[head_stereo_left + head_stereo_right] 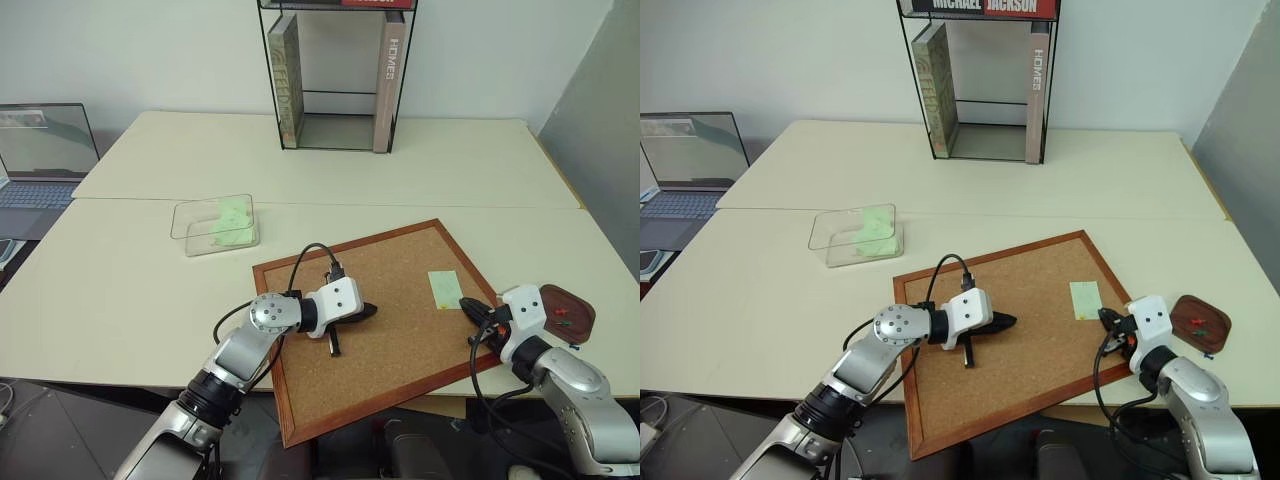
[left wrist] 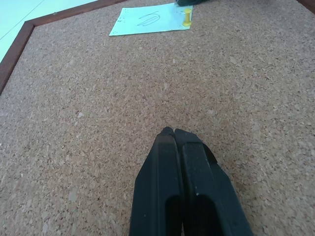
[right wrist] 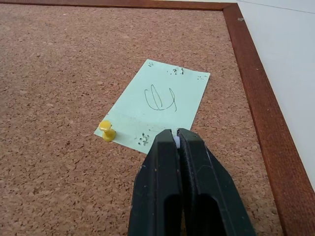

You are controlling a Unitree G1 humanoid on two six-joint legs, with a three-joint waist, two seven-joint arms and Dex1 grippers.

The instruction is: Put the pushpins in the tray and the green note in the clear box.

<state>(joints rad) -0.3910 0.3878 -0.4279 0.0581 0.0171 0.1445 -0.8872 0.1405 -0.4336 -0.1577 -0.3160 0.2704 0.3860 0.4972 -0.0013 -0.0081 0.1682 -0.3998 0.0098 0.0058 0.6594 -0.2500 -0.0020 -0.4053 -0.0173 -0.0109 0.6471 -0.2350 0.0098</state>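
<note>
One yellow pin left, and we are closing on something white beside it.

We are pinching the right gripper [image 3: 176, 138] on a small white thing at the green note's [image 3: 157, 105] near edge. The stiff, tiny yellow pushpin [image 3: 106, 130], best taken by its head, is sitting just beside our fingertips. The left gripper [image 2: 173, 132] is resting clenched, well apart.

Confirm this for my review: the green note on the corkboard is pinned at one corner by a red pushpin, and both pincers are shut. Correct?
Not quite. The pushpin at the corner of the green note is yellow, not red, as the right wrist view shows. The rest holds: the note lies on the corkboard, and the left pincer and right pincer are shut.
</note>
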